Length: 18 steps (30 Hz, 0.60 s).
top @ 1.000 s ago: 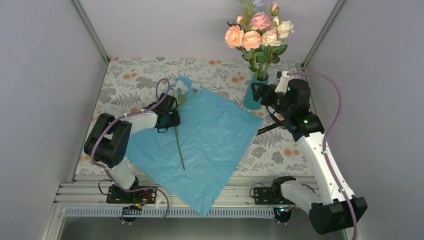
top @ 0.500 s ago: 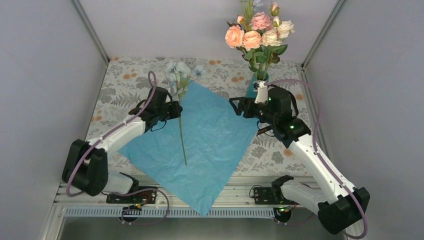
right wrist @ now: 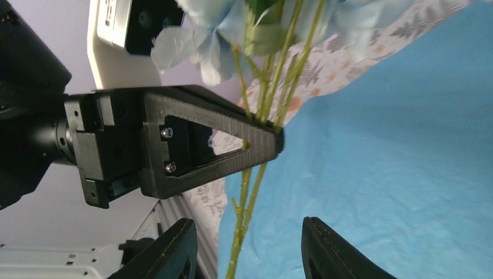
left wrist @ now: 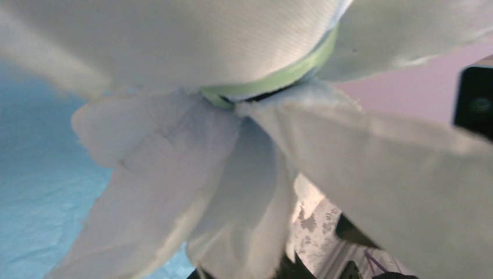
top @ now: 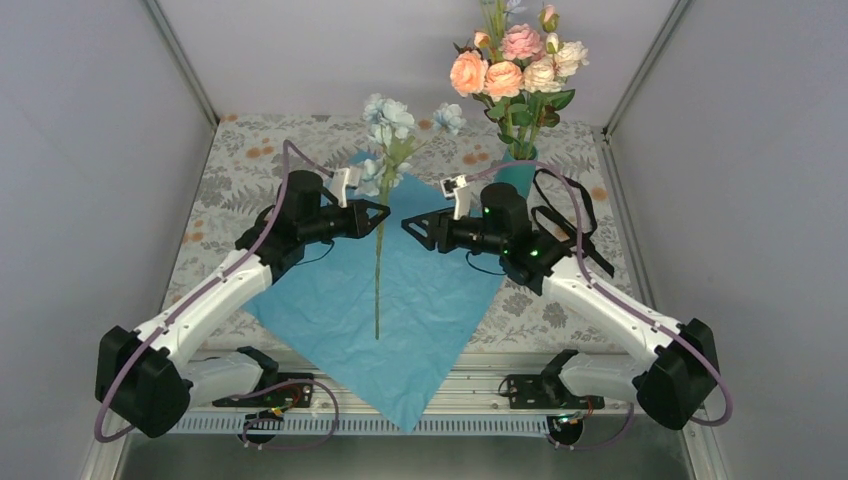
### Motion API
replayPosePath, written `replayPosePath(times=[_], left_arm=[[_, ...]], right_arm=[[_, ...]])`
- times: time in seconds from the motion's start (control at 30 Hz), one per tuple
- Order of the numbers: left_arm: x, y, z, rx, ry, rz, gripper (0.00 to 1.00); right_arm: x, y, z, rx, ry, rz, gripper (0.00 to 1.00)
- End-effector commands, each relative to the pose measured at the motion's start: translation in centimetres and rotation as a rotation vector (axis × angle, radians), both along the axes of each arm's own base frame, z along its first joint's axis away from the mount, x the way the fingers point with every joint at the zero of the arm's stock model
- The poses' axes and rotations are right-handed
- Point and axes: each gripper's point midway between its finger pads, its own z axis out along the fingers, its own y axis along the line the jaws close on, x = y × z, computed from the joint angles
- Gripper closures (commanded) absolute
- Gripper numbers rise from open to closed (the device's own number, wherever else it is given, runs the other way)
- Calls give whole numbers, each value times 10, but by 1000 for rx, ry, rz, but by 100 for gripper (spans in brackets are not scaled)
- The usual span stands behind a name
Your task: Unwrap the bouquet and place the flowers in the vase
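My left gripper (top: 381, 214) is shut on the green stem of a pale-blue flower (top: 388, 118) and holds it upright above the bouquet's blue paper (top: 420, 300), which lies spread flat. In the right wrist view its black fingers (right wrist: 209, 142) clamp the stems (right wrist: 264, 107). My right gripper (top: 408, 226) faces it from the right, open, its own fingertips (right wrist: 174, 250) standing either side of the lower stem (right wrist: 241, 232) without touching it. Petals (left wrist: 232, 174) fill the left wrist view and hide that gripper's fingers. The teal vase (top: 520, 173) at the back right holds pink and peach flowers (top: 515, 62).
A floral-print tablecloth (top: 250, 170) covers the table. Grey walls with metal posts close in both sides and the back. An aluminium rail (top: 420, 385) with both arm bases runs along the near edge. A black strap (top: 585, 215) loops beside the right arm.
The left gripper shut on the stem and lifted the flower off the paper to upright. The right arm swung from the vase to the stem, its jaws narrowing.
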Motion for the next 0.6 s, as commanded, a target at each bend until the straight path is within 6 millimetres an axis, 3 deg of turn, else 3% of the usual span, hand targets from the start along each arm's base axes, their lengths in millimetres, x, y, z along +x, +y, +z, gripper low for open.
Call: replayPosePath(times=[0.0,0.17,0.47,0.57], left_arm=[[-14,-13,47,-102,-99,-95,98],[-21,-15,62,-148,-122,-117,98],[-32,-16,84,-208,-170,-137,98],[-36,-16,89,-221,-186,-146,98]], right_arm=[[-15,26,34,100,-55,97,53],[-24,41,33,119,-39,146,52],[-25,55,28,114,-24,170,60],[-25,58,27,116,-26,180,75]])
